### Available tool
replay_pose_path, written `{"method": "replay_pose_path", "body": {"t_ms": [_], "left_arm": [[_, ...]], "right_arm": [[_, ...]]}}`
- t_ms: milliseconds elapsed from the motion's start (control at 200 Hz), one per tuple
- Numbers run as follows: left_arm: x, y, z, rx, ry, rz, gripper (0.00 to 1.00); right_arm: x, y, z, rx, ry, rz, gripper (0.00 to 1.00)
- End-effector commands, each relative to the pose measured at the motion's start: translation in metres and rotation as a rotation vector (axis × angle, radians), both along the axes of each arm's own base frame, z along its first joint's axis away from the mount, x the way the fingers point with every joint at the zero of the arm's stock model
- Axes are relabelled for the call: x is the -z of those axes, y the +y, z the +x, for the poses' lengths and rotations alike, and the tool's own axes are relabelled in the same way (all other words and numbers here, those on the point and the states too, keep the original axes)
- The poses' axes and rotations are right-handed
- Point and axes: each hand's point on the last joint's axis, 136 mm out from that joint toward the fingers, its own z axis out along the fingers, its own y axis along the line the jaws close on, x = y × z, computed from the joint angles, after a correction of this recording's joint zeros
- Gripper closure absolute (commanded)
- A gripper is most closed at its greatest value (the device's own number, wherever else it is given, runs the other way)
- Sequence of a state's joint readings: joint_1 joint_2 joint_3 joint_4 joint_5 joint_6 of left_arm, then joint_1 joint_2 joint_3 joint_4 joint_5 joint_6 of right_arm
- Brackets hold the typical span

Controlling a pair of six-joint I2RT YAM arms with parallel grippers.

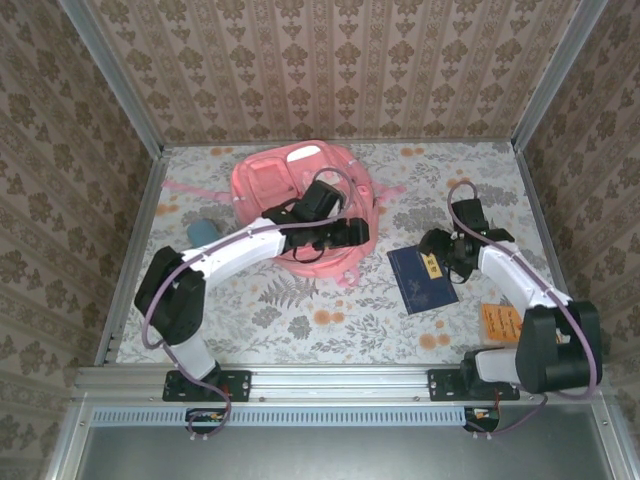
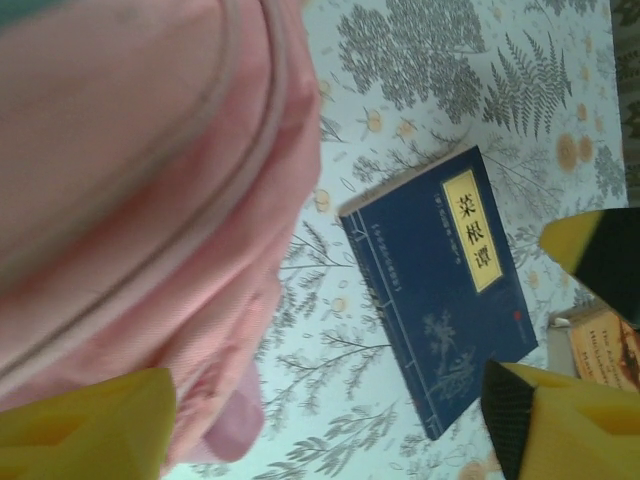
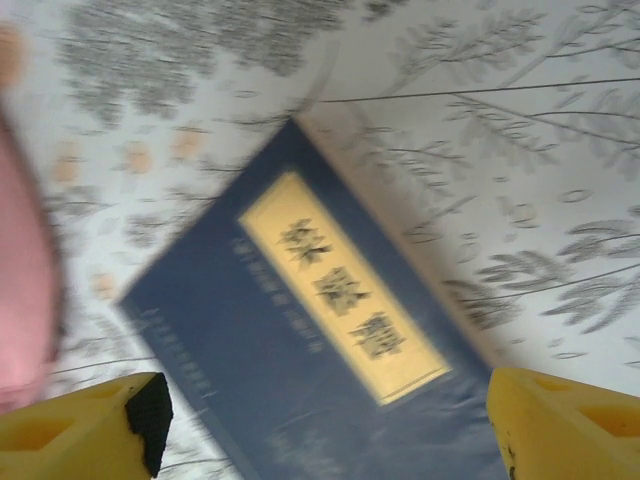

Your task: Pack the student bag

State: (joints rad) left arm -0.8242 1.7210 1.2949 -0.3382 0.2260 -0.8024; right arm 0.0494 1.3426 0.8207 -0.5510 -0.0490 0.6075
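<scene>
The student bag (image 1: 290, 185), soft and pink, lies at the back middle of the table. My left arm reaches across it, and my left gripper (image 1: 356, 232) hangs open at its right edge. In the left wrist view the bag (image 2: 130, 190) bulges in beside the left finger (image 2: 90, 430), and the gripper (image 2: 330, 440) has patterned table between its fingers. My right gripper (image 1: 437, 243) is open just above the top end of a dark blue book (image 1: 421, 278). In the right wrist view that gripper (image 3: 320, 430) stands over the book (image 3: 300, 370) without touching it.
A small teal pencil case (image 1: 203, 231) lies left of the bag. An orange book (image 1: 500, 322) sits near the right arm's base. The blue book (image 2: 440, 290) lies right of the bag, with the right gripper's yellow fingertip (image 2: 590, 255) beyond it. Walls close in the table.
</scene>
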Motion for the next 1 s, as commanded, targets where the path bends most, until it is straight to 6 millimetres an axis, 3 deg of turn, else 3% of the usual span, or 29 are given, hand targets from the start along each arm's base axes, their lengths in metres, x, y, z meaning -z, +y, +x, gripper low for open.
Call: {"method": "replay_pose_path", "body": {"t_ms": [0, 250, 520, 665, 990], "left_arm": [[-0.005, -0.026, -0.001, -0.026, 0.057, -0.088, 0.25], [0.026, -0.061, -0.018, 0.014, 0.152, -0.095, 0.31], [0.056, -0.089, -0.036, 0.067, 0.225, -0.066, 0.35], [0.073, -0.091, -0.042, 0.079, 0.257, -0.024, 0.39], [0.096, -0.079, -0.042, 0.074, 0.284, 0.079, 0.42]], "right_arm": [[0.008, -0.019, -0.009, -0.048, 0.080, -0.107, 0.18], [0.036, -0.021, -0.021, -0.046, 0.192, -0.105, 0.21], [0.057, -0.004, -0.036, -0.068, 0.257, -0.013, 0.28], [0.064, 0.011, -0.045, -0.114, 0.293, 0.029, 0.31], [0.058, 0.054, -0.059, -0.199, 0.277, 0.135, 0.39]]}}
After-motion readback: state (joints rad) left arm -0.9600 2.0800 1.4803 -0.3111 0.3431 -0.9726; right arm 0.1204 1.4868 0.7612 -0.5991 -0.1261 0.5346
